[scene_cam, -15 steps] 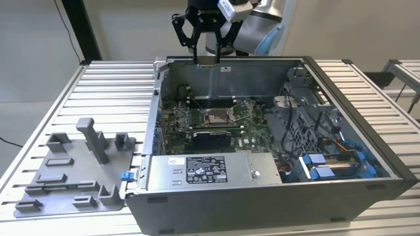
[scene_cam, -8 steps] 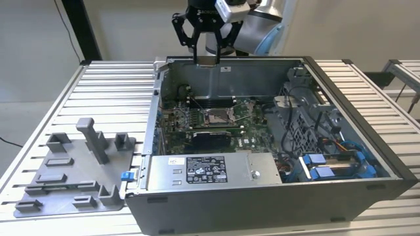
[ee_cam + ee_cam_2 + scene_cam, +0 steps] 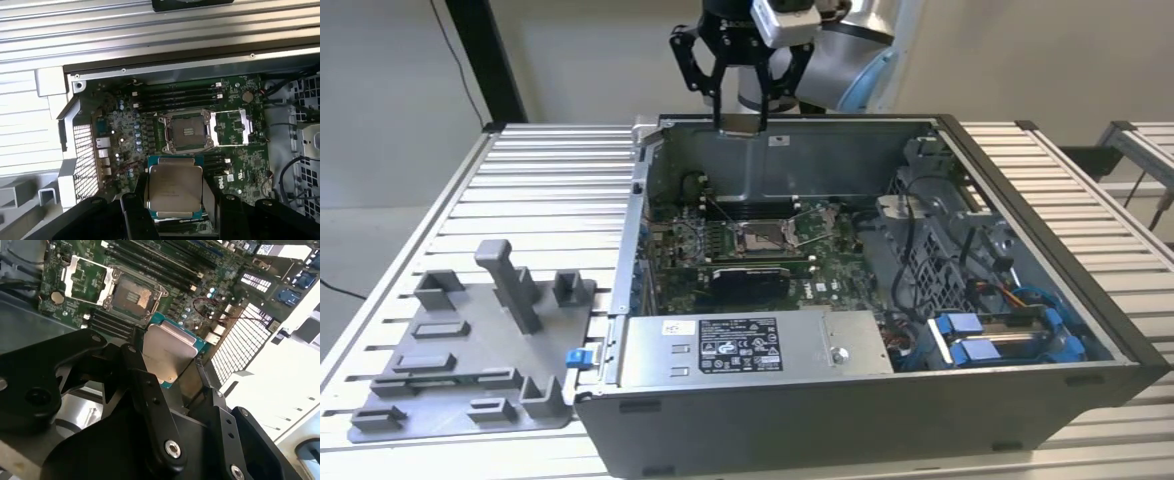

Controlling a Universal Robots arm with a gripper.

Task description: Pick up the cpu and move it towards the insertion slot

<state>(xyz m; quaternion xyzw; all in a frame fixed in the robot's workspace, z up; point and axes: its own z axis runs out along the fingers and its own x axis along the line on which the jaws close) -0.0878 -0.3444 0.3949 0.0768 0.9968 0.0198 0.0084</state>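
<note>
My gripper [image 3: 743, 118] hangs over the back wall of the open computer case [image 3: 1014, 180], shut on the cpu [image 3: 744, 125]. In both wrist views the cpu [image 3: 167, 352] [image 3: 175, 187] is a flat square chip with a silvery-beige face and a green edge, pinched between the two black fingers [image 3: 150, 390] [image 3: 135, 210]. The insertion slot [image 3: 761, 237] lies below on the green motherboard, a square socket with a shiny metal frame and a dark centre. Its cover plate [image 3: 87, 280] is swung open beside the socket [image 3: 131, 294] [image 3: 187, 132]. The chip is held well above the socket, apart from it.
A grey metal box with a white label [image 3: 734, 345] sits at the case front, and a drive cage with blue tabs [image 3: 1001, 335] and cables fills the exterior view's right. A grey fixture plate with upright blocks [image 3: 467, 340] lies on the slatted table [image 3: 547, 180] to the left.
</note>
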